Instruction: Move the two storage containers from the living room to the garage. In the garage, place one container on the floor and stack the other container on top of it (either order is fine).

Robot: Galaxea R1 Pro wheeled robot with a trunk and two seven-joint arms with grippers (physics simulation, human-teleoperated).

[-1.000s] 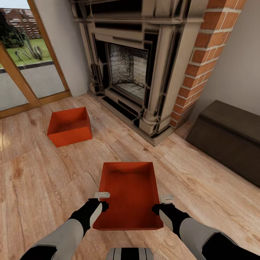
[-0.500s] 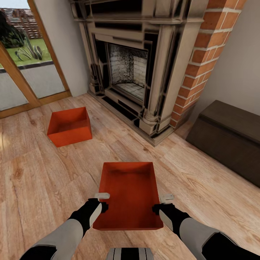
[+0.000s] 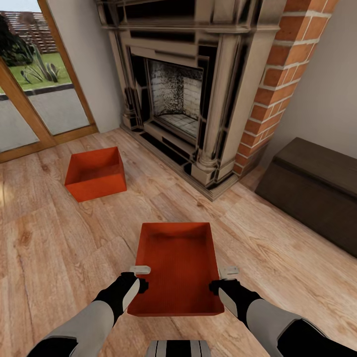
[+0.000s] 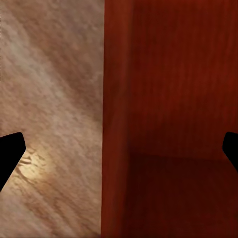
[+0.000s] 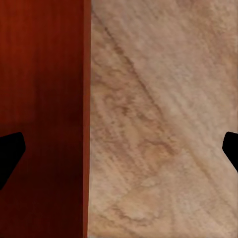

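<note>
Barely begun: both orange-red thin-walled boxes sit on living-room planks, one (image 3: 95, 173) at ten o'clock, the nearer (image 3: 178, 267) straddled unclamped by the left gripper (image 3: 141, 276) and right gripper (image 3: 222, 278); hauling and stacking remain.

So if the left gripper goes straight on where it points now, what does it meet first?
Probably the near storage container: its left side wall runs between the open jaws of the left gripper, one finger outside over the wood-plank floor, one inside. How close the wall's rim is stays unclear.
</note>
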